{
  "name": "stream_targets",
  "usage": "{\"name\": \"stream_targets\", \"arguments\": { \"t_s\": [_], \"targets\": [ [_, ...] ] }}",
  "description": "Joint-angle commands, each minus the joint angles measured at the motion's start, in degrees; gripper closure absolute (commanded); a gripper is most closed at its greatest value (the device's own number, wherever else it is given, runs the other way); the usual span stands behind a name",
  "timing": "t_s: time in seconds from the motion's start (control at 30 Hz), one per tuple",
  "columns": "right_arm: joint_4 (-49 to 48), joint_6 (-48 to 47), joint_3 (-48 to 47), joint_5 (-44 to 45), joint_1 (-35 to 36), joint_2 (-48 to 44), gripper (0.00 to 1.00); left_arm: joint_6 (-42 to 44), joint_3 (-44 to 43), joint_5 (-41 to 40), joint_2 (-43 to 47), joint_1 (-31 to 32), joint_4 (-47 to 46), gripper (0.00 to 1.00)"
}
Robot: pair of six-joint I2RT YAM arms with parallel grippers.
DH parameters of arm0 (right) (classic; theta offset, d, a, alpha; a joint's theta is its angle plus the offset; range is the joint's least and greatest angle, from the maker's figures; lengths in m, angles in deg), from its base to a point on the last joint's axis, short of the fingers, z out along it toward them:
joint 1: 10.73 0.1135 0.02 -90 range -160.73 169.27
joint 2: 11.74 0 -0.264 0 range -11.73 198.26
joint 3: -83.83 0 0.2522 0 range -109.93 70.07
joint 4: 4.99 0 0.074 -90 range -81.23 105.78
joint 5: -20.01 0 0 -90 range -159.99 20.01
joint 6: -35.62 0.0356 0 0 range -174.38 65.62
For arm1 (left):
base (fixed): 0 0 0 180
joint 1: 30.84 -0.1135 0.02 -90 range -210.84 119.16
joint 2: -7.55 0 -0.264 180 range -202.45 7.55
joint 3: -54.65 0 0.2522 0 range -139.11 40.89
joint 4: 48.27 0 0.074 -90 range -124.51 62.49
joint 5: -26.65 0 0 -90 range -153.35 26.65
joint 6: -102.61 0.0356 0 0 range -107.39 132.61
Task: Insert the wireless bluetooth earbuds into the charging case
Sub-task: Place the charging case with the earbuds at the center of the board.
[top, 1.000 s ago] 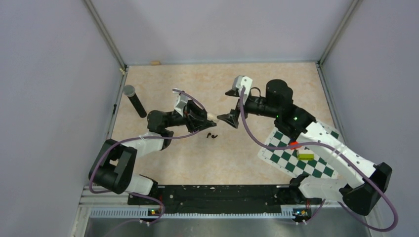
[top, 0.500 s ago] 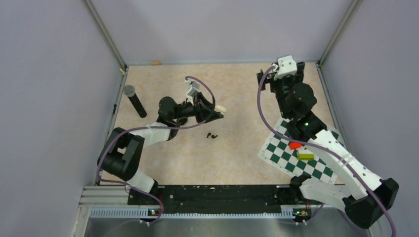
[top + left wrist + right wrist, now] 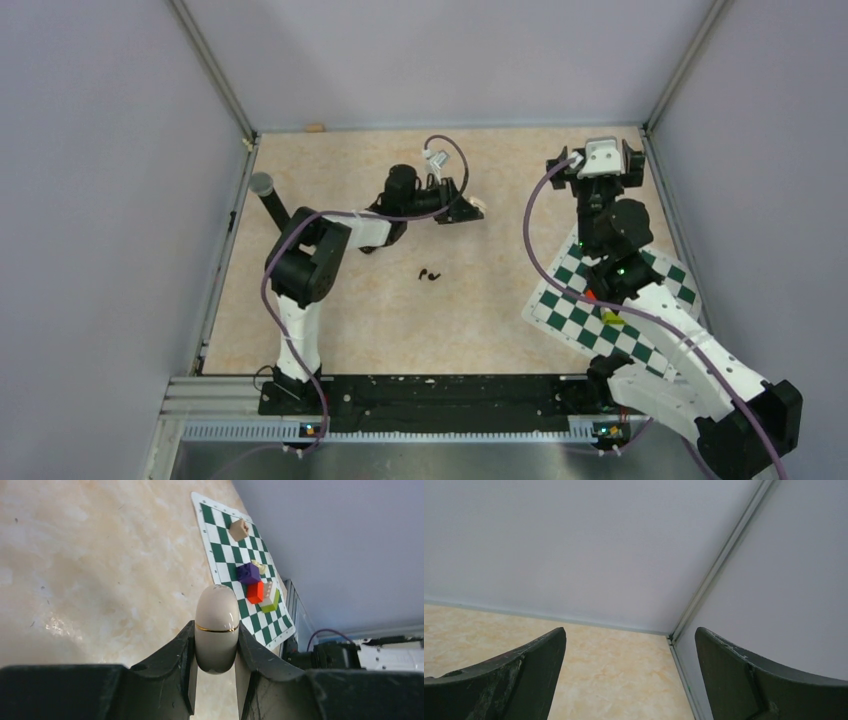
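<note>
Both arms have drawn away from the middle of the table (image 3: 380, 320) since a second ago. Back then the two grippers nearly met just behind the earbuds. By now the left arm has swung toward the back, and the right arm has folded up into the far right corner.

The left gripper (image 3: 470, 208) (image 3: 216, 626) is closed tight on the charging case (image 3: 477, 206) (image 3: 216, 612). In the wrist view this is a smooth cream, egg-shaped case with a thin gold band around it. Its lower half is pinched between the two black fingers (image 3: 175, 655) and its rounded top pokes out past the fingertips. It is held off the table and its lid looks shut.

The earbuds (image 3: 430, 273), two tiny black pieces, lie side by side on the bare table, nearer the arm bases than the case. They are apart from both grippers.

The right gripper (image 3: 597, 152) (image 3: 629, 635) is spread wide with nothing between its fingers (image 3: 524, 675). Its camera faces the back wall and the corner post.

A green and white chequered mat (image 3: 570, 300) (image 3: 220, 550) lies on the right side of the table. On it are a tan block (image 3: 239, 530), a purple block (image 3: 248, 573), a red block (image 3: 255, 592) and a lime green piece (image 3: 274, 600). A black cylinder with a grey top (image 3: 263, 185) lies near the left wall, its lower end hidden behind the left arm
</note>
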Motion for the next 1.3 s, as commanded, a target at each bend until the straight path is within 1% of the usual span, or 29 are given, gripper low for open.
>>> {"name": "stream_targets", "arguments": {
  "t_s": [0.0,0.03,0.07,0.2,0.4,0.5,0.6,0.7,0.9,0.97,1.07,1.23,1.27],
  "targets": [
    [-5.6,-1.8,1.7,0.1,-0.3,-0.1,0.01,2.7,-13.2,-5.9,-5.7,3.3,24.3,1.00],
    [-5.9,-2.0,2.0,0.1,-0.2,-0.3,0.01,4.8,-16.7,-7.3,-7.4,4.0,29.9,1.00],
    [-6.0,-2.0,2.1,0.1,-0.3,-0.3,0.01,6.1,-20.8,-8.2,-9.1,4.5,33.6,1.00],
    [-5.8,-2.0,2.5,-0.3,-0.3,-1.0,0.01,7.8,-29.4,-11.4,-14.9,5.8,43.2,1.00],
    [-6.5,-2.4,3.6,-1.5,-0.3,-1.6,0.01,6.0,-37.4,-11.4,-21.2,8.8,48.5,1.00],
    [-6.3,-2.3,3.6,-1.7,-0.3,-1.2,0.01,4.8,-40.8,-10.5,-24.0,10.0,49.6,1.00],
    [-6.1,-2.1,3.8,-2.1,-0.3,-1.3,0.01,4.5,-43.5,-10.4,-26.0,10.8,51.0,0.97],
    [-6.0,-2.1,3.8,-2.1,-0.2,-1.4,0.01,4.7,-45.3,-10.7,-27.2,11.1,51.9,0.92],
    [-6.2,-2.1,3.8,-2.1,-0.3,-1.4,0.01,4.4,-46.3,-10.5,-27.9,11.2,52.4,0.75],
    [-6.2,-2.2,3.9,-2.1,-0.3,-1.5,0.01,4.6,-46.3,-10.5,-27.8,11.3,52.5,0.73],
    [-6.1,-2.0,3.9,-2.2,-0.3,-1.5,0.01,4.7,-46.4,-10.5,-27.8,11.5,53.0,0.67],
    [-5.8,-1.8,4.0,-2.6,-0.3,-2.0,0.01,4.9,-46.1,-10.4,-27.4,11.9,53.7,0.50],
    [-5.7,-1.7,4.0,-2.6,-0.2,-2.1,0.01,5.1,-46.0,-10.4,-27.3,12.0,53.9,0.49]
  ]
}}
